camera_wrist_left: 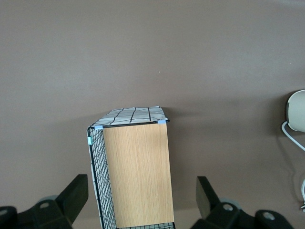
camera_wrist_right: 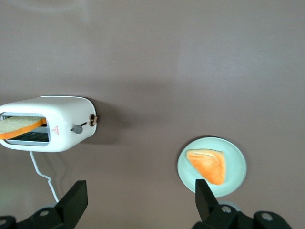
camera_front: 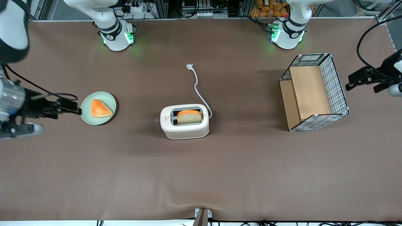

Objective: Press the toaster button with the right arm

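Your right arm (camera_front: 12, 103) hangs at the working end of the worktop (camera_front: 201, 175), its gripper (camera_front: 67, 106) poised high above the level of a green plate (camera_front: 84, 117) and well apart from the toaster (camera_front: 184, 125). In the right wrist view the fingers (camera_wrist_right: 74, 202) stand wide apart with nothing between them. The toaster sits mid-worktop with a slice of bread (camera_front: 189, 116) upright in one slot and its cord (camera_front: 198, 88) trailing away from the front camera. The button (camera_wrist_right: 76, 129) projects from the narrow end face that looks toward your arm, with a second small knob (camera_wrist_right: 94, 120) just beside it

Your risks, judged from here: the button is tiny and the fingers are spread, so a careless approach could let it slip between them, or land a fingertip on the neighbouring knob or the bare end face. The toaster looks light and is not fixed down; a sideways push may slide it along the cloth rather than work the button, or tip the bread. Come in too low and the gripper could clip the plate or the pastry (camera_front: 101, 108) on it, though it starts high above them. Come in off-line and the finger may skid off the rounded shell. Closing the fingers first and lining up squarely with the end face would trim most of this
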Controlling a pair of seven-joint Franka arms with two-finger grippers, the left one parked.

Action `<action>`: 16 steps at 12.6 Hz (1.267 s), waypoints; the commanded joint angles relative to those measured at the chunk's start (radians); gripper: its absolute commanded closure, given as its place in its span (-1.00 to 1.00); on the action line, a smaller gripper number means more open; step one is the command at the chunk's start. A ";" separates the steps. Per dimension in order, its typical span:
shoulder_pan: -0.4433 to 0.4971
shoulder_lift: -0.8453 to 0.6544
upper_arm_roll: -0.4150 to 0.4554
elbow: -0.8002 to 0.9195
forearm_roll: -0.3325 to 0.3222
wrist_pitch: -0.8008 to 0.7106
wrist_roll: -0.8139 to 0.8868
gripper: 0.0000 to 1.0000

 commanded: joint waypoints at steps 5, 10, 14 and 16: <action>-0.076 -0.184 0.106 -0.024 -0.100 -0.119 0.298 -1.00; -0.069 -0.435 0.054 -0.417 -0.102 0.011 0.315 -1.00; -0.054 -0.434 0.059 -0.415 -0.160 0.014 0.355 -1.00; -0.057 -0.428 0.060 -0.414 -0.172 0.029 0.346 -1.00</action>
